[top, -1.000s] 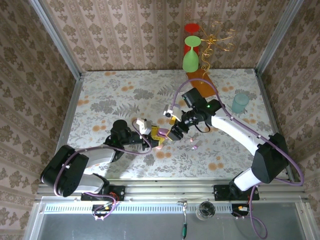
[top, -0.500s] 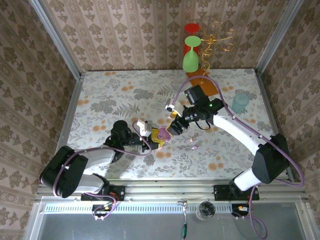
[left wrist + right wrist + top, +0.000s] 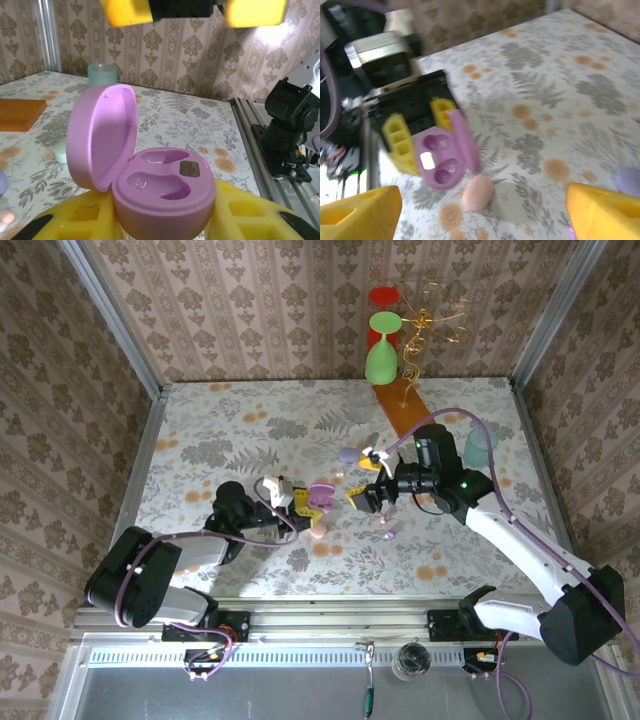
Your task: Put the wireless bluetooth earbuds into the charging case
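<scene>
The left gripper [image 3: 308, 502] sits well above the flowered table [image 3: 220, 440]. Its yellow fingers [image 3: 75, 220] pinch the base of a lilac-pink charging case [image 3: 162, 190] from both sides. The lid stands open and tilted back. Both wells in the base look empty, with a dark square patch beside them.

The right gripper [image 3: 363, 482] hangs just beside the case, jaws spread wide with nothing between them. In its wrist view the open case lies between its two yellow fingers [image 3: 360, 212].

The earbuds [image 3: 388, 529] lie on the table, tiny pale nubs close by the right gripper and clear of the charging case.

A pink pebble-shaped case [image 3: 478, 192] rests right beside the held one, and a lilac pebble-shaped case [image 3: 347, 455] lies near the right gripper. A teal cup [image 3: 480, 445] stands well off to the right.
</scene>
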`<state>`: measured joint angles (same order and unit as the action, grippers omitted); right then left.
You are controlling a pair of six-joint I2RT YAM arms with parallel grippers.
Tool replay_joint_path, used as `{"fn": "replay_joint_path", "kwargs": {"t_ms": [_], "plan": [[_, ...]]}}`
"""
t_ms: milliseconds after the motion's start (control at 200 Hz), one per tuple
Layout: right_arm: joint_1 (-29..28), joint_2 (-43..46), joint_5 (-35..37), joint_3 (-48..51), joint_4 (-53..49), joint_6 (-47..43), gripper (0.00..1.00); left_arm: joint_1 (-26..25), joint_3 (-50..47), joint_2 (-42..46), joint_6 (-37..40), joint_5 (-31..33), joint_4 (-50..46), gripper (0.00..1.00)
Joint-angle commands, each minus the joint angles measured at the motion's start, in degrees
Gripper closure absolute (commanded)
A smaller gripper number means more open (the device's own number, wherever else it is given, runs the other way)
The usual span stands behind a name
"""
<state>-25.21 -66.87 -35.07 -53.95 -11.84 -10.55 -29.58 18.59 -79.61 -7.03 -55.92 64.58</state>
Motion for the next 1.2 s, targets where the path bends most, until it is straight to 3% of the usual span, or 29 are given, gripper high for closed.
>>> {"fn": "replay_joint_path", "kwargs": {"t_ms": [0, 80, 260, 445, 590, 800, 975, 1195], "plan": [[1.9, 0.4, 14.3, 1.2, 5.0, 16.6, 0.17, 0.7, -0.7, -0.6, -3.1, -0.9, 7.8, 0.63], [2.4, -1.4, 23.1, -0.4, -1.5, 19.5, 0.20, 1.1, -0.7, -0.5, -2.9, -0.3, 7.8, 0.63], [0.5, -9.8, 35.0, -5.7, -16.3, 13.3, 0.21, 3.1, -2.4, 1.0, -3.1, 0.4, 9.3, 0.62], [-6.0, -19.6, 48.3, -9.5, -20.6, 5.2, 0.22, 10.1, -4.8, 5.0, -3.4, 0.7, 9.1, 0.62], [-10.2, -27.1, 55.0, -12.0, -19.8, 0.7, 0.31, 13.8, -5.8, 6.9, -2.7, 4.7, 8.9, 0.62], [-13.0, -37.2, 60.1, -18.9, -21.9, -1.8, 0.46, 18.3, -5.5, 6.8, -3.1, 6.1, 9.0, 0.63], [-13.1, -42.9, 55.2, -23.2, -23.4, -1.9, 0.48, 19.3, -5.5, 6.9, -2.9, 7.2, 9.0, 0.63], [-13.2, -48.0, 54.3, -28.2, -25.1, -1.8, 0.50, 19.5, -5.6, 7.4, -2.5, 7.4, 8.9, 0.63]]}}
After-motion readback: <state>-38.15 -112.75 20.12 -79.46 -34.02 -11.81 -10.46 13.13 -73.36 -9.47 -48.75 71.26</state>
